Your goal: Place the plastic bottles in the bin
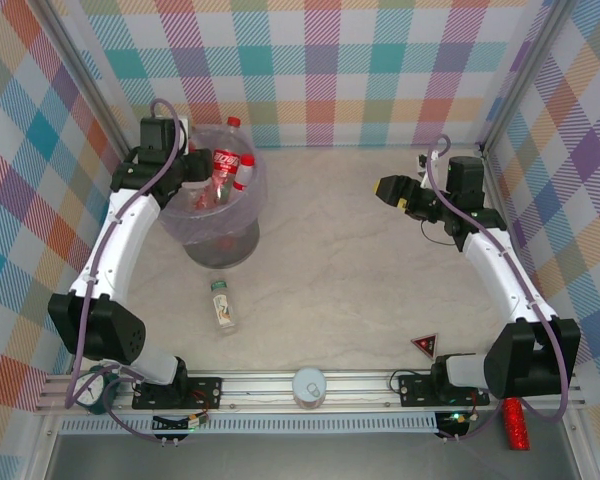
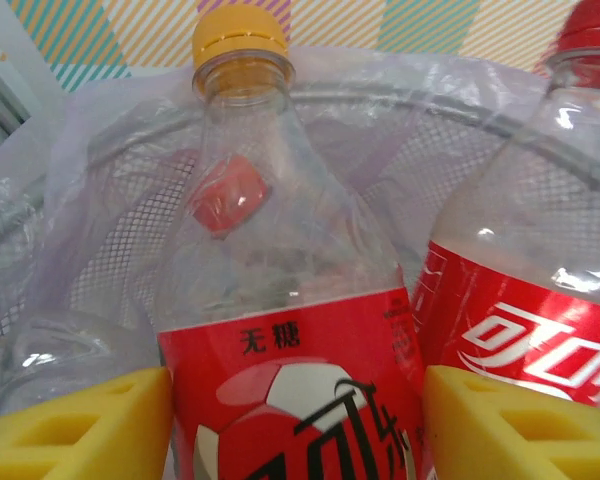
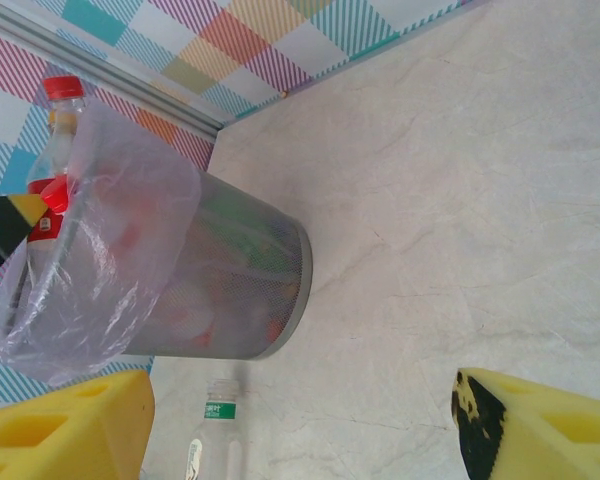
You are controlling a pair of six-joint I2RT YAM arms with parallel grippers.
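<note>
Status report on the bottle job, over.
Left gripper around yellow-capped bottle at the bin mouth, grip unclear. Right gripper open, empty. One bottle lying on table, nothing blocking it.

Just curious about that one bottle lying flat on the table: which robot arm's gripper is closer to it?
Left. The left gripper is over the bin, just behind the lying bottle; the right gripper hovers open, far across the table on the right side.

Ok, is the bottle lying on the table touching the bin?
Apart. The top view shows a strip of bare table between the bottle and the bin. The right wrist view shows that gap too.
</note>
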